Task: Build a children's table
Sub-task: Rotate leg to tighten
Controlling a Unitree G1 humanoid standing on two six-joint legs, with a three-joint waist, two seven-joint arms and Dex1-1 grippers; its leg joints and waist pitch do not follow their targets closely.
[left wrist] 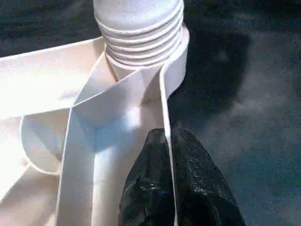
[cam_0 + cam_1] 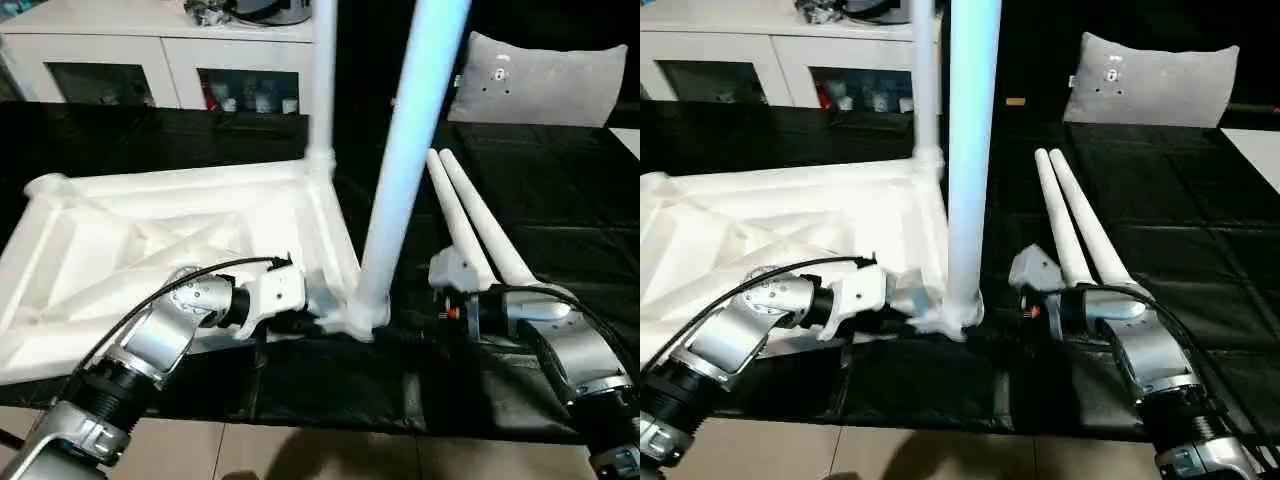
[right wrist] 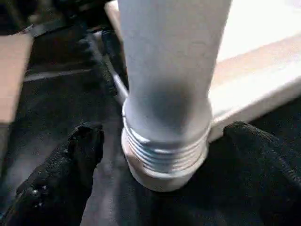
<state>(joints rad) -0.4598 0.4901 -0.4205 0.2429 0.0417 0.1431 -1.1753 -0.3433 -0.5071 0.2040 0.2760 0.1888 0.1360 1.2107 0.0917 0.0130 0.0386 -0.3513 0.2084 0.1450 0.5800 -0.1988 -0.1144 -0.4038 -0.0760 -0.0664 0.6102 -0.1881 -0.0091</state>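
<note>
The left gripper (image 1: 167,188) pinches the upturned table top's (image 2: 150,240) rim at 6 o'clock, while the right gripper (image 3: 160,165) stands open around the near leg (image 2: 405,170), threads still showing. A second leg (image 2: 322,80) stands at 12 o'clock; two spare legs (image 2: 480,230) lie at 3 o'clock, unfitted.

Upright leg (image 3: 167,84) between open gripper (image 3: 164,174) fingers

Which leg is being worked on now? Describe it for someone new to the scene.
Find the upturned white tabletop on the black mat. The leg stands in its near corner, between both grippers; another leg stands farther back, and two legs lie loose.
</note>
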